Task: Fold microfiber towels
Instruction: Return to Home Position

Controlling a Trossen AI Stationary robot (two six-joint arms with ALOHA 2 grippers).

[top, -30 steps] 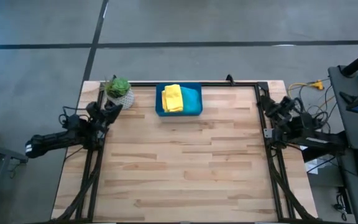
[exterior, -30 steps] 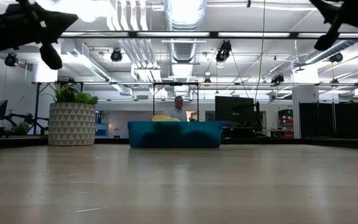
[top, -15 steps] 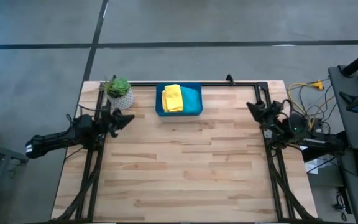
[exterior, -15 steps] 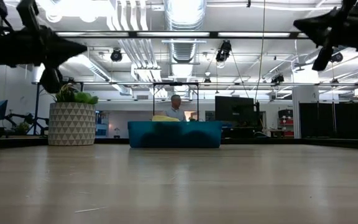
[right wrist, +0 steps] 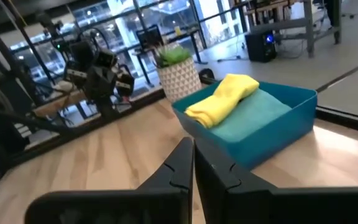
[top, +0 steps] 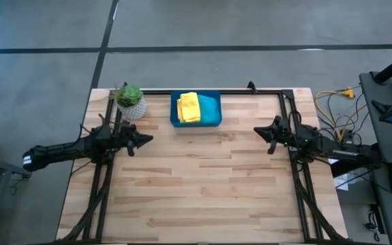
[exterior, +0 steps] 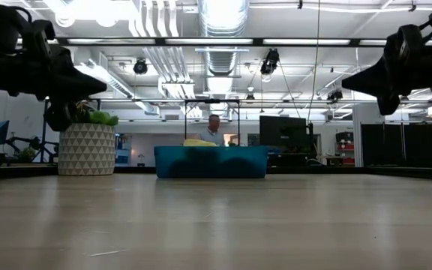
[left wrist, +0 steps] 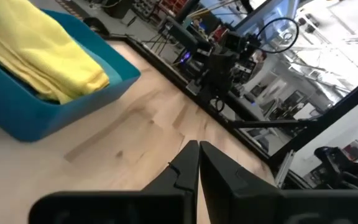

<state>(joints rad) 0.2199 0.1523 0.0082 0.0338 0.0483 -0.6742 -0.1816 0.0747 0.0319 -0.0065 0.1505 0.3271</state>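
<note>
A folded yellow towel [top: 188, 107] lies on a teal towel [top: 209, 108] inside a blue bin [top: 196, 123] at the table's far edge; both show in the right wrist view as yellow towel [right wrist: 224, 95] and teal towel [right wrist: 247, 118]. The left wrist view shows the yellow towel [left wrist: 42, 53] in the bin. My left gripper [top: 148, 139] hovers shut above the table's left side, pointing level toward the right. My right gripper [top: 257, 131] hovers shut above the right side, pointing level toward the left. Neither touches anything.
A potted plant [top: 130, 100] in a white patterned pot stands at the far left corner beside the bin. A black frame rail [top: 250, 90] runs along the table's far edge and both sides. The bare wooden top [top: 203, 184] spreads between the arms.
Both arms have sunk and swung their grippers from pointing upward to pointing level, the left reaching toward the table's right, the right toward its left. Both stay shut. The towels and bin have kept still.
</note>
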